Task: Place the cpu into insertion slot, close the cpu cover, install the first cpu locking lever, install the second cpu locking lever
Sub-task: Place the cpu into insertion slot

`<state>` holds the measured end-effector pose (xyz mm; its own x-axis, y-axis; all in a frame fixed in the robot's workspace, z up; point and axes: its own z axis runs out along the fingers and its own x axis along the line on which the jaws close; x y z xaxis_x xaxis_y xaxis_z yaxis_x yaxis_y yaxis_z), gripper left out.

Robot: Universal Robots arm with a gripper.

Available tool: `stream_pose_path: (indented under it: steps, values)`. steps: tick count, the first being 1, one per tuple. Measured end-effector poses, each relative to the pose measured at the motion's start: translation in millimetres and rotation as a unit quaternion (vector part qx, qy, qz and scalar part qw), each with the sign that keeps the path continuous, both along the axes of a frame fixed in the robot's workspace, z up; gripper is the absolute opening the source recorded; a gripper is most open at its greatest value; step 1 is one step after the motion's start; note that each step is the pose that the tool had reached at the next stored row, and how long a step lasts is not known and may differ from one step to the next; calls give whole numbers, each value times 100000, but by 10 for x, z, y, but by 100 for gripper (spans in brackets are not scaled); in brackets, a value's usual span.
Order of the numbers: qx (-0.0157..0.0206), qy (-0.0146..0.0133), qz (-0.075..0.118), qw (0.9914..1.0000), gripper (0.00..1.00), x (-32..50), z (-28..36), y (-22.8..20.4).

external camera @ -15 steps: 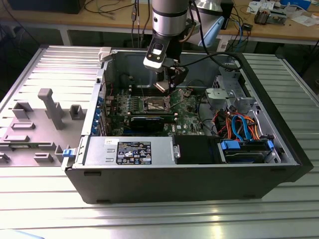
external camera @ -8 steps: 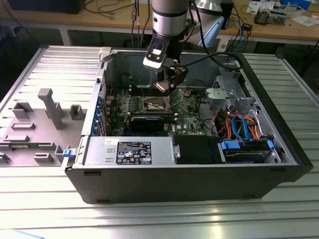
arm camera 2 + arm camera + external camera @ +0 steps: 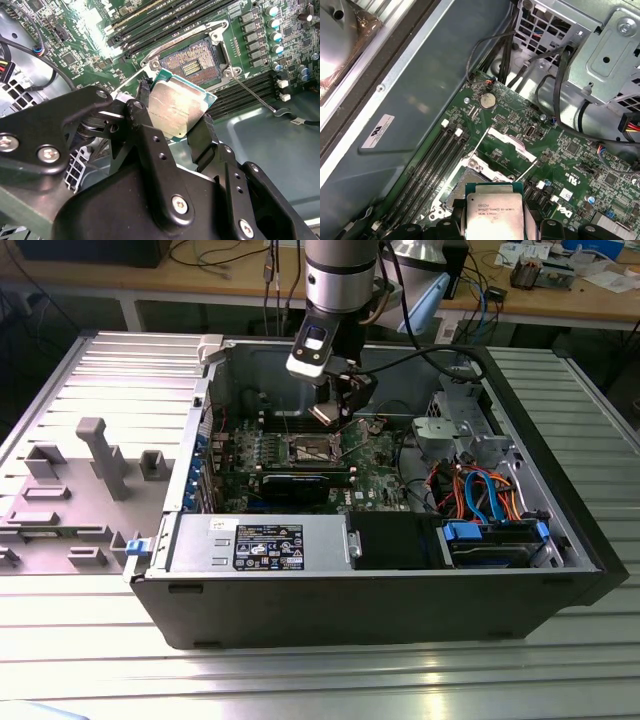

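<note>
The tool (image 3: 174,120) is closed on the cpu (image 3: 177,107), gripping two opposite edges, with the chip tilted. The cpu hangs just above the slot (image 3: 192,62) and does not touch it, so placement is not done. The cover (image 3: 506,141) stands raised and both levers (image 3: 478,142) appear unlatched, so all four steps are judged outstanding. The second wrist view shows the grip and the bare slot contacts. The first wrist view shows the cover and levers. The exterior view shows the case (image 3: 400,610) lying mid-bench (image 3: 300,680).
</note>
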<state>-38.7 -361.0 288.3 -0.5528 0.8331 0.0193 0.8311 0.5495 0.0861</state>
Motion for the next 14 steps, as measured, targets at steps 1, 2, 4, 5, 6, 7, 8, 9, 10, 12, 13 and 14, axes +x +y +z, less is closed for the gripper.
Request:
stream_pose_path:
  steps: [1,2,4,5,6,7,8,9,10,12,13,14]
  values:
    - [-3,2,-90,100000,55,0,0,0]
    - [-1,3,-159,100000,55,0,0,0]
    - [-2,2,-314,100000,55,0,0,0]
    - [-7,4,-412,99999,55,0,0,0]
    - [-2,3,-474,99999,55,0,0,0]
    - [-3,2,-530,99999,55,0,0,0]
    - [-3,2,-626,99998,55,0,0,0]
    - [-6,4,-680,99998,55,0,0,0]
    - [-3,2,-717,99997,55,0,0,0]
    - [-2,4,-798,99997,55,0,0,0]
    - [-2,3,-1211,99993,55,0,-1,0]
    - [-3,5,-1375,99991,55,0,-1,0]
